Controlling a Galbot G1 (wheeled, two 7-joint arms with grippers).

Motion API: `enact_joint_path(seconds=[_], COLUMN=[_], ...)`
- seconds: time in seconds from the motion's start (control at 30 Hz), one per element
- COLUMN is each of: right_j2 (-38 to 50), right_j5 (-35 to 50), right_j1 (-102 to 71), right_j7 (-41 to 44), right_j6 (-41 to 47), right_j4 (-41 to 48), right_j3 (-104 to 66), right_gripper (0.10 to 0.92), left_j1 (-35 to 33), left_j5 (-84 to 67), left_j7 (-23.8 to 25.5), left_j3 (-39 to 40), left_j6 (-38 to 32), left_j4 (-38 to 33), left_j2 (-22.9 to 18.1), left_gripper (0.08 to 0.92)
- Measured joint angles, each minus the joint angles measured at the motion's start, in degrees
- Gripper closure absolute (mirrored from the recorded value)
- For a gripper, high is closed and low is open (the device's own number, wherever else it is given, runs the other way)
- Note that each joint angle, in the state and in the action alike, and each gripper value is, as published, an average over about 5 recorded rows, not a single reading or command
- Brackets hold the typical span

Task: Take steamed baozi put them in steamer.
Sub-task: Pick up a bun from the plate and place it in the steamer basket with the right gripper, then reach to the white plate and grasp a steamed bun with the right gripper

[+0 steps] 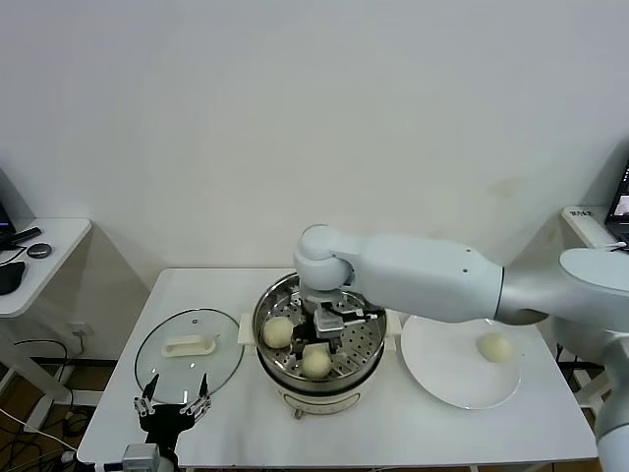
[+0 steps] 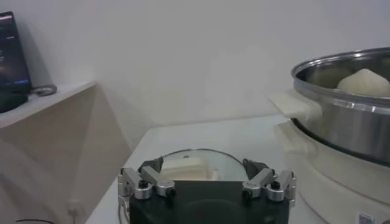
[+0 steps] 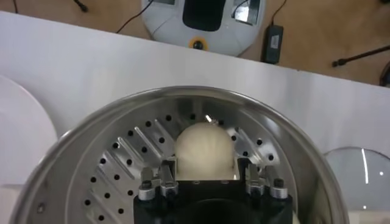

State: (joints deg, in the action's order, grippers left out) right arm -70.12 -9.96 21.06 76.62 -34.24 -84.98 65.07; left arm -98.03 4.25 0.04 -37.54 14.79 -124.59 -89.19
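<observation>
The steamer (image 1: 295,385) stands at the table's middle. My right gripper (image 1: 332,324) is lowered inside it, shut on a cream-white baozi (image 1: 316,362) that sits on the perforated tray (image 3: 122,158). In the right wrist view the fingers (image 3: 167,173) flank this baozi (image 3: 203,146) on both sides. A second baozi (image 1: 278,331) lies in the steamer's left part and also shows in the left wrist view (image 2: 364,82). A third baozi (image 1: 494,346) lies on the white plate (image 1: 447,379). Any fourth baozi is hidden. My left gripper (image 1: 174,405) is open and empty at the front left.
The glass lid (image 1: 189,349) with a white handle lies flat left of the steamer, just beyond my left gripper (image 2: 203,167). The plate is right of the steamer. A side desk (image 1: 39,261) stands at the far left. My right arm crosses above the steamer's back rim.
</observation>
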Motion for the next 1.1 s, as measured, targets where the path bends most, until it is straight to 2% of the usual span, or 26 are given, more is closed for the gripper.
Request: enact_joint_path(seconds=[0.07,0.3,0.4,0.67,0.9,1.1], right_j2=[-0.1,0.4,1.1,6.3,16.9,27.9], right_j5=[-0.1,0.2,0.7,7.8,19.8,22.1], right_j1=[0.0,0.7,1.2,5.8,10.2,9.6], right_j7=[-0.1,-0.1,-0.2,-1.8,-5.0,-5.2], right_j6=[0.3,2.0,2.9,9.7,27.2,40.3], right_j4=[0.1,-0.3,-0.7,-0.7,-0.2,1.2], right_j3=[-0.1,-0.7,-1.3,-4.0,-6.1,-8.2], right_gripper=[0.418,0.241,0.208,0.203,0.203,0.203], left_j1=[0.0,0.2,0.5,1.1,0.8,1.2], left_j5=[0.0,0.0,0.0,-0.6,-2.2,-3.9], left_j7=[0.0,0.1,0.2,1.1,1.7,1.6], left_j3=[0.0,0.0,0.2,0.2,-0.2,-0.4], left_j6=[0.0,0.0,0.0,0.5,1.2,1.5], left_j4=[0.0,0.1,0.3,-0.3,-1.1,-1.0], left_j2=[0.0,0.1,-0.1,-0.1,0.8,1.1], left_gripper=[0.177,0.177,0.177,0.177,0.177,0.177])
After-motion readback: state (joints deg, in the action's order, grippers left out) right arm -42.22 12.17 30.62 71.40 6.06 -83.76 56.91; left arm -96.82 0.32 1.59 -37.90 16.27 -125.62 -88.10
